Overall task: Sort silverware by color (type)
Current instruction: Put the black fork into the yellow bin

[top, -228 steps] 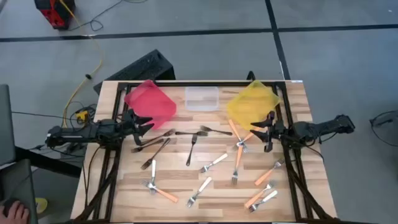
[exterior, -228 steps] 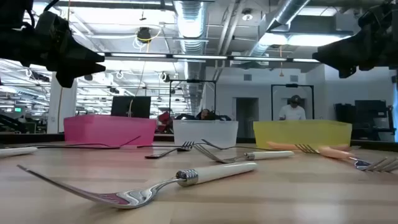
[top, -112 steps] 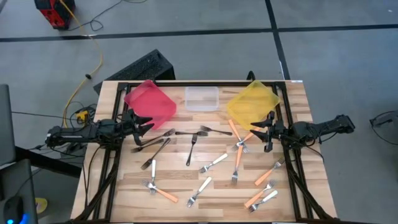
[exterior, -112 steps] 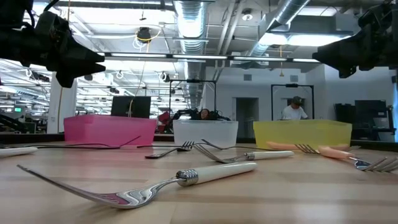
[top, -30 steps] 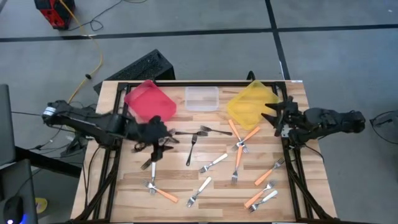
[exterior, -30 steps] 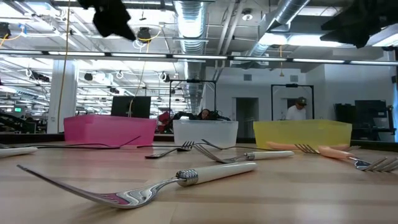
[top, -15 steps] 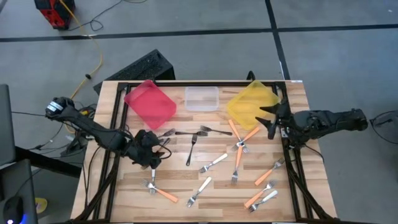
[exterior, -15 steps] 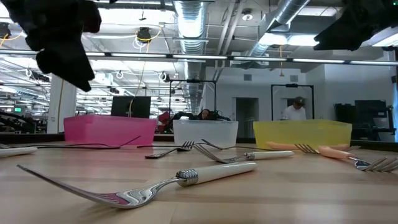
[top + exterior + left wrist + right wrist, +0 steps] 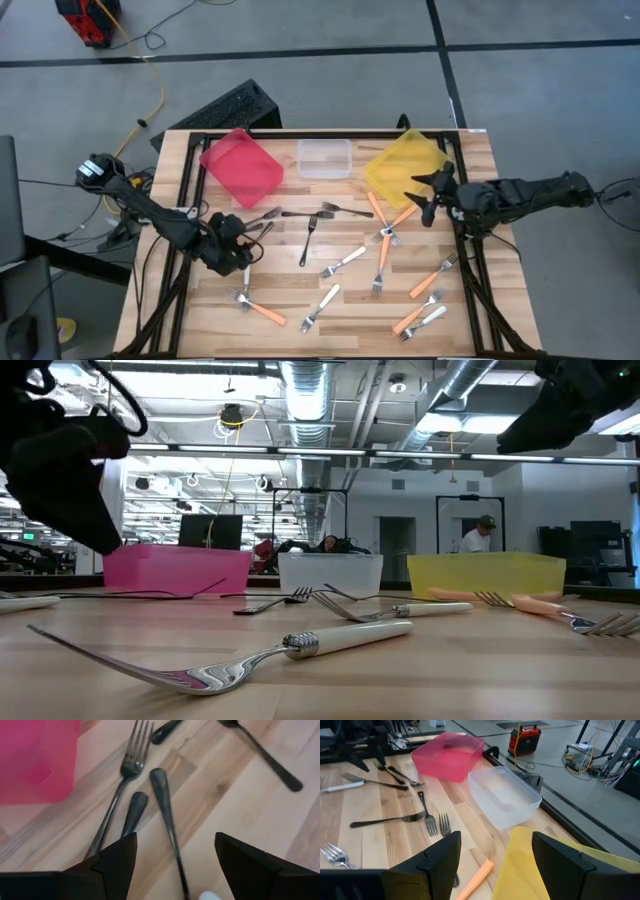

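Note:
The silverware lies scattered on the wooden table (image 9: 470, 150). Dark forks (image 9: 262, 222) lie near the red bin (image 9: 241, 165). White-handled forks (image 9: 343, 262) and orange-handled forks (image 9: 384, 255) lie in the middle and on the right. My left gripper (image 9: 243, 245) hangs open low above the dark forks. In the left wrist view one dark fork's handle (image 9: 165, 815) runs between its fingers, untouched (image 9: 175, 865). My right gripper (image 9: 418, 198) stands open in the air beside the yellow bin (image 9: 404, 167), holding nothing (image 9: 495, 865).
A clear bin (image 9: 325, 158) stands between the red and yellow bins along the far edge. More orange-handled and white forks (image 9: 425, 315) lie at the near right. Black frame rails (image 9: 175, 290) run along both table sides. People show in the room beyond (image 9: 485, 535).
My left gripper has sunk toward the table and moved toward the near edge, rolling as it went; it stays open above the dark forks. My right gripper has edged toward the table's far side, still open. No fork has moved.

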Available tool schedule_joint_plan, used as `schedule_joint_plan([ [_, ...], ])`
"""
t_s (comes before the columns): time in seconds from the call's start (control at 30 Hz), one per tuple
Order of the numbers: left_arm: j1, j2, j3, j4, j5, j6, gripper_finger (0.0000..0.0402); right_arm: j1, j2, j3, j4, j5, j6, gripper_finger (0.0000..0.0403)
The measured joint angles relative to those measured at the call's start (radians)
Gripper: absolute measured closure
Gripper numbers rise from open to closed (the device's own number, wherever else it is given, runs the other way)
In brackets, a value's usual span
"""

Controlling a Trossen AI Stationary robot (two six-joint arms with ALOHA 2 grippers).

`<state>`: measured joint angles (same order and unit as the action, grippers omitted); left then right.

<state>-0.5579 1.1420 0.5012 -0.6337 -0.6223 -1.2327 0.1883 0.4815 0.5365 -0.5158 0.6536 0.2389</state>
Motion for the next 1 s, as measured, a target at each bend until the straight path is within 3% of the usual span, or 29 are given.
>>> schedule_joint_plan([
  [0.4,-0.004,0.270,-0.007,0.083,0.000,-0.050,0.0148,-0.001,0.016,0.000,0.027,0.001,0.026,0.0132],
  [0.6,-0.010,0.329,-0.005,0.141,-0.005,-0.099,0.0160,-0.001,0.015,0.000,0.031,0.001,0.026,0.0132],
  [0.73,-0.008,0.328,-0.004,0.128,0.045,-0.140,0.0213,-0.001,0.016,0.000,0.031,0.001,0.025,0.0132],
  [1.0,-0.009,0.328,-0.002,0.135,0.080,-0.139,0.0372,-0.001,0.016,0.000,0.031,0.001,0.023,0.0132],
])
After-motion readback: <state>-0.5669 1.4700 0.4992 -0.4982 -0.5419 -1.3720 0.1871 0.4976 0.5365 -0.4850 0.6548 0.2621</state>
